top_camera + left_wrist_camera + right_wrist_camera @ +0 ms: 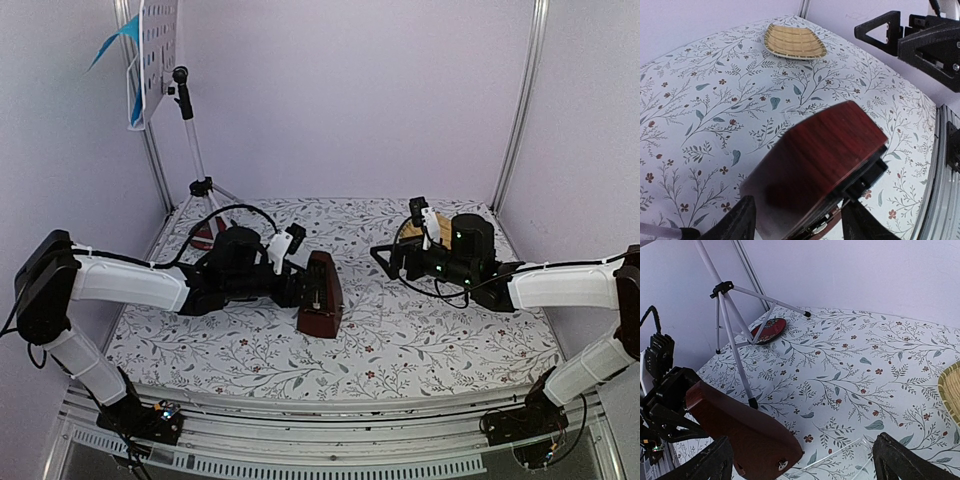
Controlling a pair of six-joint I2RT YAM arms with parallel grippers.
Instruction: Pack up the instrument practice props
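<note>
The dark brown metronome (320, 297) is tilted at the table's middle, its base edge off the cloth in the right wrist view (740, 435). My left gripper (298, 280) is part open around its narrow upper end; both fingers flank it in the left wrist view (802, 225). My right gripper (383, 256) is open and empty, just right of the metronome and pointing at it (807, 465). The silver tripod music stand (192, 140) stands at the back left. Its white perforated desk (158, 45) holds blue sheets (115, 40). Cream sheets do not show.
A woven basket tray (436, 226) lies behind my right arm, also in the left wrist view (794, 41). A red dish (769, 330) lies between the tripod legs (735, 340). A clear plastic piece (855, 450) lies on the floral cloth beneath my right gripper.
</note>
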